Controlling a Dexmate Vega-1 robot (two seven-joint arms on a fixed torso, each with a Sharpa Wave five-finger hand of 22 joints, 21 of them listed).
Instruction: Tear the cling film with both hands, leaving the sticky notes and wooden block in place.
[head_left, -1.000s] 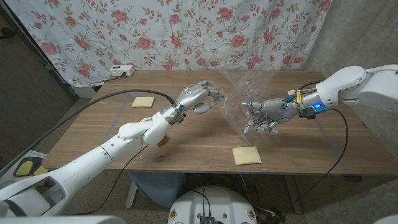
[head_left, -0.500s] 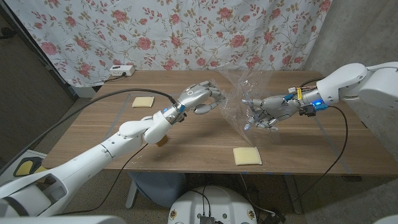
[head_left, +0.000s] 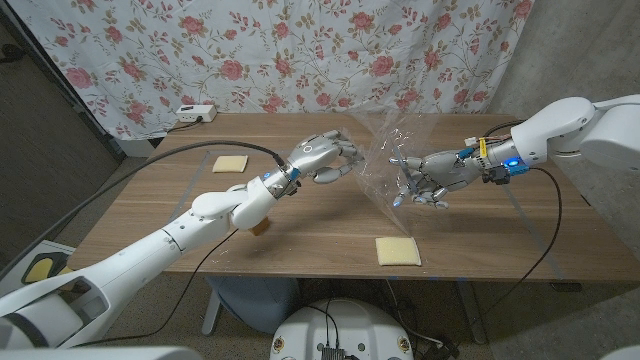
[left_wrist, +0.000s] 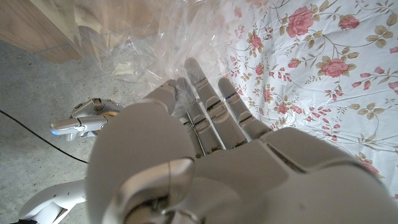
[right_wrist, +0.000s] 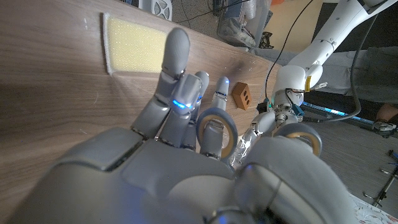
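Cling film hung stretched in the air above the table, spanning the gap between the two hands. The left hand had its fingers closed on the film's left edge, and the right hand gripped the crumpled right edge. One pad of sticky notes lay near the table's front edge, another at the far left. The wooden block sat partly hidden under the left forearm.
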